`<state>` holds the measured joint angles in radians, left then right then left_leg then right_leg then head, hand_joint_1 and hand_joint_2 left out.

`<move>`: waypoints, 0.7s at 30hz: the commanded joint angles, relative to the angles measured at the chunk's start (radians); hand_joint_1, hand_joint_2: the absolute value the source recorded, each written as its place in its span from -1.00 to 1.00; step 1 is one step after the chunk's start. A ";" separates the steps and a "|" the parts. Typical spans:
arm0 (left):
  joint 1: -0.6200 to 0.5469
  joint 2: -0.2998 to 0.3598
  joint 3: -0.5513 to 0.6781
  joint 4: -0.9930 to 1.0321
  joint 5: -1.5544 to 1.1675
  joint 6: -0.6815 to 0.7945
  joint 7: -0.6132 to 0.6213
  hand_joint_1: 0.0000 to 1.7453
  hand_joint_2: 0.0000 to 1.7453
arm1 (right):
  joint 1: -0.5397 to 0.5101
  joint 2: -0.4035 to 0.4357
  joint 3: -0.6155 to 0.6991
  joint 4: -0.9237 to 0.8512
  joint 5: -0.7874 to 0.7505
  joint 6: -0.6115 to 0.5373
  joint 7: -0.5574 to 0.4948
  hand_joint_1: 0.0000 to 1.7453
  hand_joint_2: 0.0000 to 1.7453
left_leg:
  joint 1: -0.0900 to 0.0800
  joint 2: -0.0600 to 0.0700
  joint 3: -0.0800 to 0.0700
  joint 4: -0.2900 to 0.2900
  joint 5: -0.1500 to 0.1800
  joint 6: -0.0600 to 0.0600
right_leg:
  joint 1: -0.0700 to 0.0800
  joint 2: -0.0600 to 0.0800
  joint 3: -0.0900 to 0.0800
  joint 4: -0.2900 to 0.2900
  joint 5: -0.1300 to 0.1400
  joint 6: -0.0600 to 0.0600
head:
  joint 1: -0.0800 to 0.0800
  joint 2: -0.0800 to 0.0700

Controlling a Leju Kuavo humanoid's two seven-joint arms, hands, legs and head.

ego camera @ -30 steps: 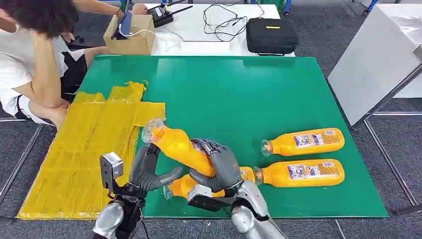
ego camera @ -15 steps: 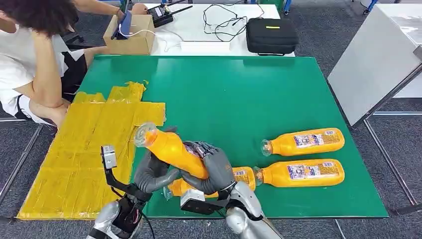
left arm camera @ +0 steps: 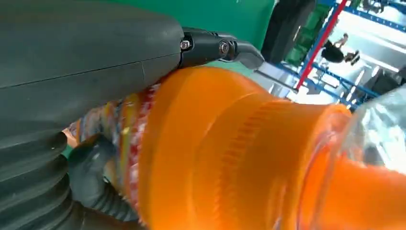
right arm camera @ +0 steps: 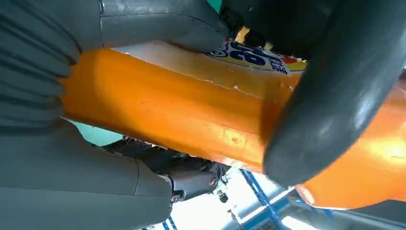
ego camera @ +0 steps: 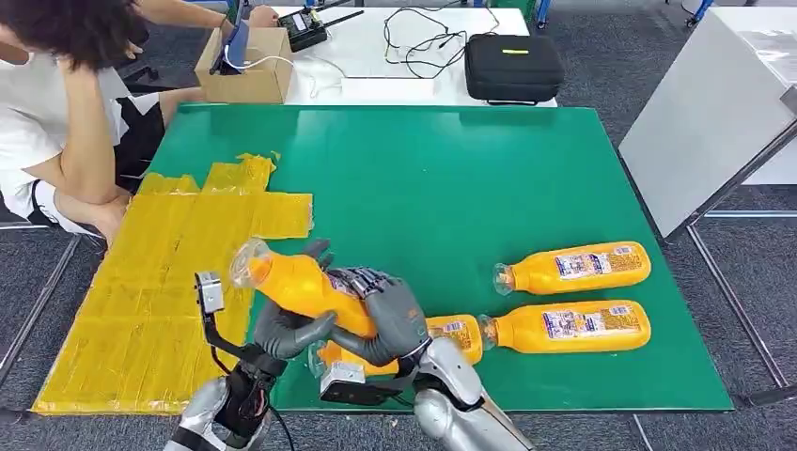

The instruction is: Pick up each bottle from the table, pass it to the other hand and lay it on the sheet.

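Both robot hands meet on one orange bottle [ego camera: 301, 287], lifted above the near edge of the green bench [ego camera: 442, 178]. The right hand [ego camera: 381, 319] wraps its fingers [right arm camera: 330, 96] around the labelled body of the bottle. The left hand [ego camera: 287, 329] cups the same bottle from below, its fingers [ego camera: 320, 249] curling up behind the shoulder (the left wrist view shows its thumb lying along the bottle). The bottle is tilted, its clear cap pointing up and away from the fingers toward the yellow sheet [ego camera: 160, 282], which lies on the bench just beside the left hand. Directly under the fingers a second bottle [ego camera: 442, 334] lies on the bench. Two more bottles [ego camera: 573, 266] lie on their sides beyond the right hand, well apart from it. A seated person [ego camera: 66, 103] leans at the far corner near the sheet.
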<state>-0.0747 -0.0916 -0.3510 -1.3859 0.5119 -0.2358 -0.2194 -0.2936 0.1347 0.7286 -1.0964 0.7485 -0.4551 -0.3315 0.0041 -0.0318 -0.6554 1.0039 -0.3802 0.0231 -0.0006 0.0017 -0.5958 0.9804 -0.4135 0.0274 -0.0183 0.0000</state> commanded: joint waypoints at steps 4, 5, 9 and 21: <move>-0.026 -0.012 0.009 0.022 -0.036 0.096 -0.023 0.86 1.00 | -0.057 -0.006 0.092 0.118 0.020 0.002 0.026 1.00 1.00 | 0.000 0.003 0.006 0.000 -0.002 -0.001 | 0.000 0.001 0.006 -0.001 -0.002 0.000 | 0.000 0.000; -0.023 -0.017 0.020 0.009 -0.035 0.118 -0.027 1.00 1.00 | -0.059 -0.003 0.095 0.129 0.015 -0.002 0.028 1.00 1.00 | 0.000 0.003 0.004 0.000 -0.002 -0.001 | 0.000 0.001 0.005 -0.001 -0.001 0.000 | 0.000 0.000; -0.021 -0.025 0.041 -0.019 -0.036 0.167 -0.039 1.00 1.00 | -0.070 -0.001 0.105 0.155 0.009 -0.005 0.028 1.00 1.00 | 0.000 0.002 0.003 0.000 -0.001 -0.001 | 0.000 0.000 0.003 -0.001 -0.001 0.000 | 0.000 0.000; -0.017 -0.025 0.044 -0.029 -0.035 0.190 -0.050 1.00 1.00 | -0.070 0.000 0.093 0.157 -0.002 -0.025 0.035 1.00 1.00 | 0.000 0.002 0.003 0.000 -0.001 -0.001 | 0.000 -0.001 0.004 -0.001 -0.001 0.000 | 0.000 0.000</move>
<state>-0.0581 -0.1068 -0.3376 -1.4180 0.4761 -0.0553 -0.2624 -0.3444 0.1503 0.7790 -1.0155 0.7477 -0.4799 -0.3006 0.0042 -0.0314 -0.6553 1.0039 -0.3802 0.0231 -0.0006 0.0017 -0.5960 0.9804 -0.4135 0.0273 -0.0179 0.0000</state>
